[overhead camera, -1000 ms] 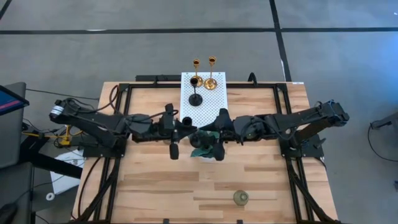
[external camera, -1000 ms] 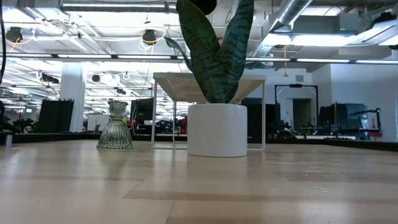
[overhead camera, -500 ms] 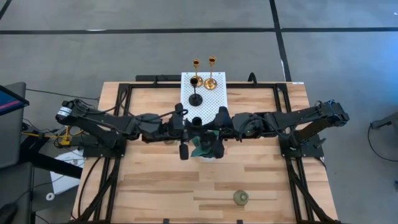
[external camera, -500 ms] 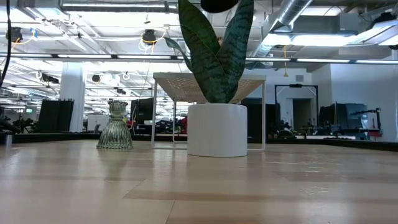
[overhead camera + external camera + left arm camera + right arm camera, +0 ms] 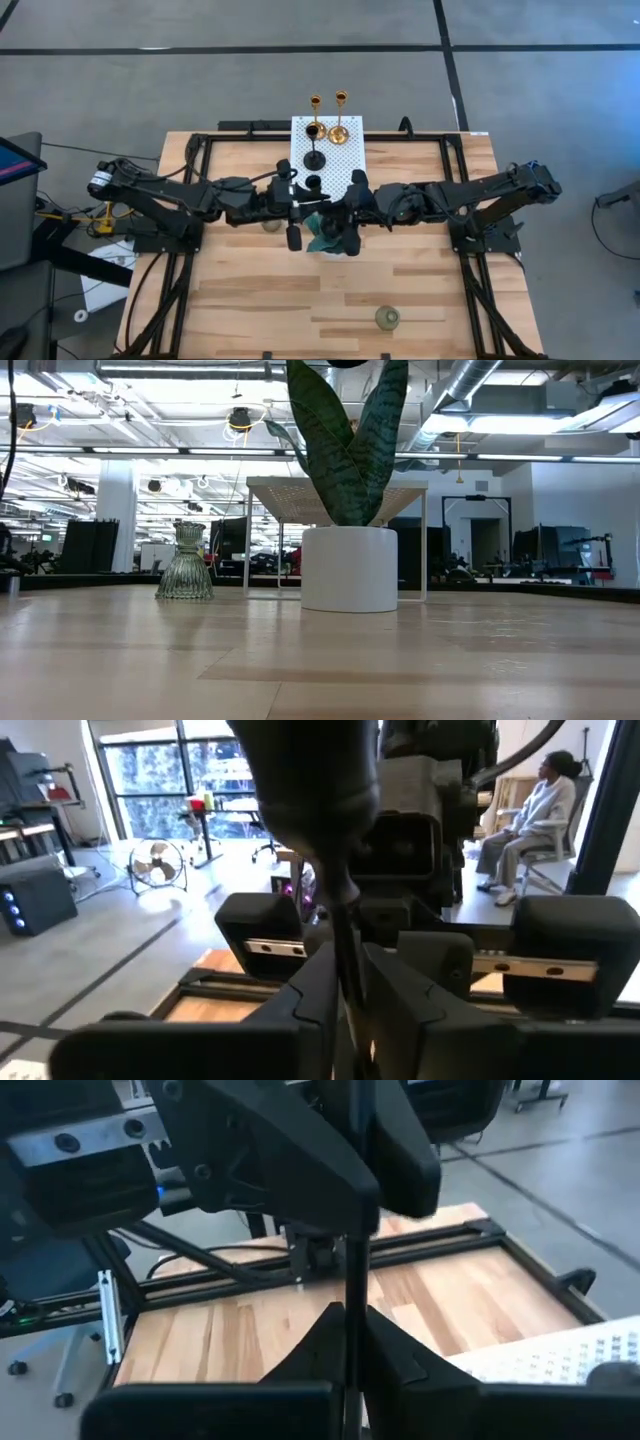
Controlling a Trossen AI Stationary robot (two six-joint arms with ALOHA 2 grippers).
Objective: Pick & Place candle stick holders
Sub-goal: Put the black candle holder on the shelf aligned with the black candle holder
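Standing between the two grippers above the middle of the table, a black candle holder has its thin stem pinched by the right gripper, whose fingers are clenched on it. The left gripper also has the stem between its fingers, slightly eased; whether it still grips I cannot tell. Just below them sits a potted plant. On the white perforated stand at the far edge are another black candle holder and two gold candle holders. A grey-green glass holder stands alone near the front edge.
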